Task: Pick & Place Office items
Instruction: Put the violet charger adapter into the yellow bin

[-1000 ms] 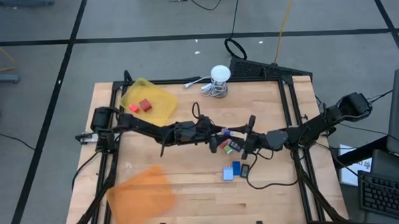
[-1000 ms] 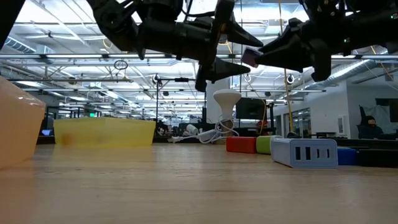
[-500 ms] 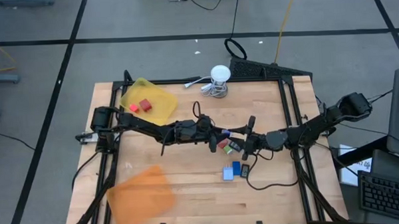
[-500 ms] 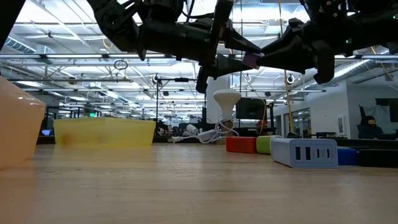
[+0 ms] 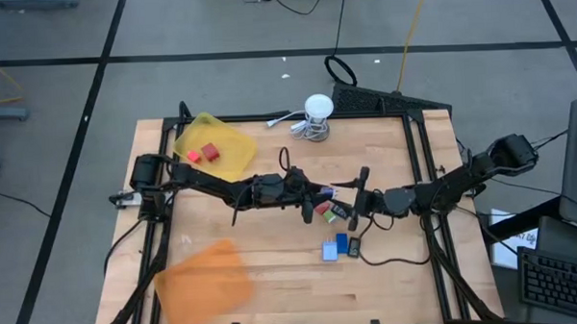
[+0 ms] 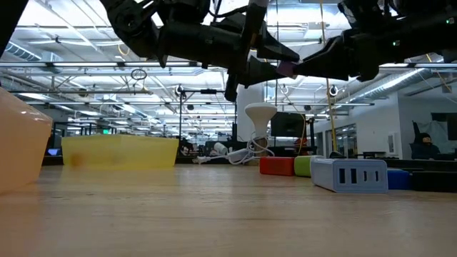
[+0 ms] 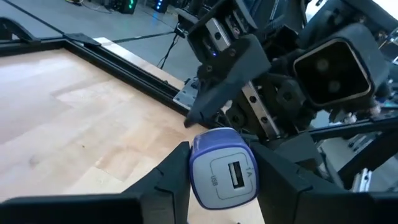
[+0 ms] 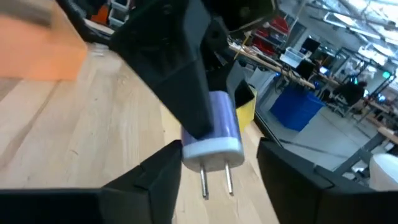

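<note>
The left tool [image 5: 325, 192] and the right tool [image 5: 344, 202] meet above the middle of the surface [image 5: 389, 284], seen from above. Between them is a small purple and white USB charger [image 5: 330, 191], hard to make out from here. Under them lie a red piece [image 5: 321, 215] and a green piece [image 5: 312, 208], and a little nearer a blue block [image 5: 341, 243] beside a pale grey one [image 5: 329, 251]. A yellow tray [image 5: 232, 143] at the far left holds two red blocks [image 5: 203, 153]. An orange tray [image 5: 204, 286] lies at the near left.

In the low view both tools hang high over the surface with the charger [image 6: 287, 68] between their tips. A grey USB hub [image 6: 349, 174] stands on the wood at the right.

In the left wrist view the left tool [image 7: 221, 171] is clenched on the charger [image 7: 223, 168], one finger on each side, the USB port facing the camera.

In the right wrist view the fingers [image 8: 144, 182] of the right tool [image 8: 214, 163] stand apart, on both sides of the charger [image 8: 214, 133] and not touching it; its two metal pins point at the camera.
</note>
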`<state>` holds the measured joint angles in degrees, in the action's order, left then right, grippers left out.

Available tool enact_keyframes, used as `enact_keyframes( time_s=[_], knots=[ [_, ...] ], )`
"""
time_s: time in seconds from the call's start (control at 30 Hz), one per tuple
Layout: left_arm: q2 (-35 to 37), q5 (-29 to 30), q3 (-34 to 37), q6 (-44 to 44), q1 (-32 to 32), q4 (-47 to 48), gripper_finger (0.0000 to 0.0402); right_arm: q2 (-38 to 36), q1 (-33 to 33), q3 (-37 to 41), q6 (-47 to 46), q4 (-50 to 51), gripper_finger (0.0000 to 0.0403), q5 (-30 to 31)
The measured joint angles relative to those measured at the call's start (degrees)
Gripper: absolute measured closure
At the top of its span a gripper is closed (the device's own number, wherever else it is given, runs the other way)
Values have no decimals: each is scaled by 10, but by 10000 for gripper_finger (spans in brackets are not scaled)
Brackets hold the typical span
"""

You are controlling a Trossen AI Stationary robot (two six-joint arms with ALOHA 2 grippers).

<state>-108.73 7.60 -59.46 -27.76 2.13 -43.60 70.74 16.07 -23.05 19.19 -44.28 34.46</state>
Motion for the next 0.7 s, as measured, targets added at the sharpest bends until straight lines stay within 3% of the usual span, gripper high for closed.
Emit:
enact_keyframes(
  time_s=[0.2, 0.4, 0.53, 0.7],
  knots=[
    [52, 45, 5, 32, -2, 92, 266, -18, -1, 0, -25, 13, 163, 0],
    [149, 192, 38, 81, 26, 194, 266, -71, -1, 0, -56, 81, 156, -1],
    [231, 282, 116, 100, 48, 193, 266, -97, -1, 0, -72, 117, 160, -1],
    [333, 377, 243, 52, 53, 173, 266, -109, -1, 0, -80, 128, 162, -1]
  ],
)
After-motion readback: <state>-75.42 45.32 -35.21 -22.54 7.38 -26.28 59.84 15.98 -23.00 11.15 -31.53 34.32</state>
